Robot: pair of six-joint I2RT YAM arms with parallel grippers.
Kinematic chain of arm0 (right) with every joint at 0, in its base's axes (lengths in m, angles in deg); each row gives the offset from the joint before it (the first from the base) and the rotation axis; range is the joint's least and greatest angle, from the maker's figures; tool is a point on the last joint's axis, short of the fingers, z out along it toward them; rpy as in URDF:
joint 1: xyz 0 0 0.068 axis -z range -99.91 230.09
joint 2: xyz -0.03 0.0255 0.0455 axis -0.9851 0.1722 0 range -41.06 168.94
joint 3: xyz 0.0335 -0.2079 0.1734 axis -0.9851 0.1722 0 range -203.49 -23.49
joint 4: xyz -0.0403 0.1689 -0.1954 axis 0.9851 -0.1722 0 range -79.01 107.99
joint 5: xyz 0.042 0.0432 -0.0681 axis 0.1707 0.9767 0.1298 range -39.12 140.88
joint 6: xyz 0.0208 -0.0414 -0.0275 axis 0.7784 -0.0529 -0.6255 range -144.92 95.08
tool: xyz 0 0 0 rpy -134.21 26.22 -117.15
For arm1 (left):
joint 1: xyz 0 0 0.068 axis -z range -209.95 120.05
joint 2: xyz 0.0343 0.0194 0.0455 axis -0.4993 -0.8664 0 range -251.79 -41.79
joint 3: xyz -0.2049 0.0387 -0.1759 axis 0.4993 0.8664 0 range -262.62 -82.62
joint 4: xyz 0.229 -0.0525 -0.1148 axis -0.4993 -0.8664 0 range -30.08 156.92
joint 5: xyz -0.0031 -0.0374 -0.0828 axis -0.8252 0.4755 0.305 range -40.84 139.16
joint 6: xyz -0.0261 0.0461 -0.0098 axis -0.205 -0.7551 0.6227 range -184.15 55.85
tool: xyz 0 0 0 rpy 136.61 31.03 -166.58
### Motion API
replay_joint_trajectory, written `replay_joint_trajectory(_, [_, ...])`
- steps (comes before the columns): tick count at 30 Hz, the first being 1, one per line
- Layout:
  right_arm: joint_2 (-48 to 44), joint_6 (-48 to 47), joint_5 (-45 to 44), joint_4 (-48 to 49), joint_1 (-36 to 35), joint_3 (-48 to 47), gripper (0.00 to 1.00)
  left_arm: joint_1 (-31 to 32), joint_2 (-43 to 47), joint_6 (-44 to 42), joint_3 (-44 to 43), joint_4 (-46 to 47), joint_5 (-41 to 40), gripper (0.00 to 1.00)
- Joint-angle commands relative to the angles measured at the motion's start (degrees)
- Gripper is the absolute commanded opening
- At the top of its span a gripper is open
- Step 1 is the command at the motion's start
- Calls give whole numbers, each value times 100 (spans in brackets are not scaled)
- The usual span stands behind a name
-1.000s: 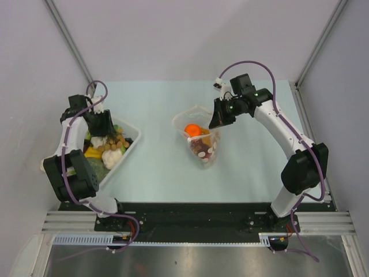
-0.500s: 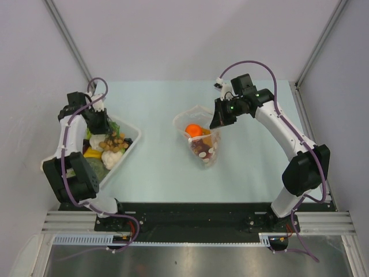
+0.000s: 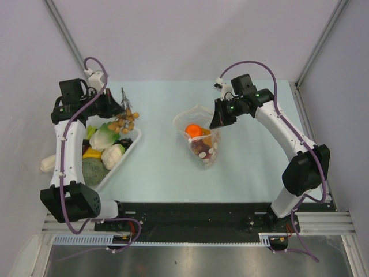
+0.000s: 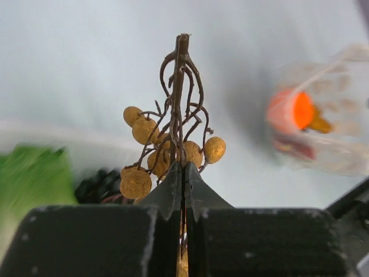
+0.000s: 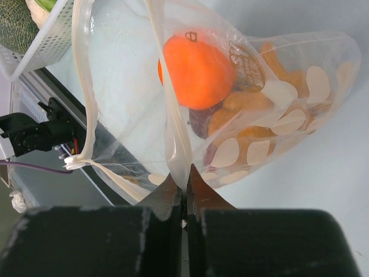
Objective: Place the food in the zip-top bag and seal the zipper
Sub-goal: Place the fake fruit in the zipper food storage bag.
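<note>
My left gripper (image 4: 183, 168) is shut on the brown stem of a bunch of tan round fruits (image 4: 174, 141), one of the food pieces. In the top view the bunch (image 3: 127, 116) hangs above the tray's far corner, left of the bag. The clear dotted zip-top bag (image 3: 202, 141) lies mid-table with its mouth held up and open. My right gripper (image 5: 185, 176) is shut on the whitish zipper (image 5: 173, 115) strip at the mouth's right side. Inside the bag lie an orange fruit (image 5: 196, 69) and darker red, purple and tan pieces (image 3: 203, 151).
A white perforated tray (image 3: 131, 149) at the left holds a green leafy vegetable (image 3: 104, 137), a white bulb (image 3: 113, 156), a yellow piece and a dark green one. A pale item (image 3: 46, 164) sticks out over the tray's left rim. Grey walls close in both sides.
The left gripper shut on the tan bunch in the tray and raised it up and toward the far right. The right gripper and the bag stayed put.
</note>
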Motion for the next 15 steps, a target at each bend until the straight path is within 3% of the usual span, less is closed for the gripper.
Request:
replay_joint_trajectory(1, [-133, -67, 180, 16, 39, -11, 0, 984, 416, 1156, 61, 1700, 1049, 0])
replay_joint_trajectory(9, [-141, -50, 198, 25, 66, -11, 0, 3305, 127, 2317, 124, 3585, 672, 0])
replay_joint_trajectory(15, [-229, -24, 145, 42, 57, -2, 0, 4142, -549, 2617, -96, 4245, 426, 0])
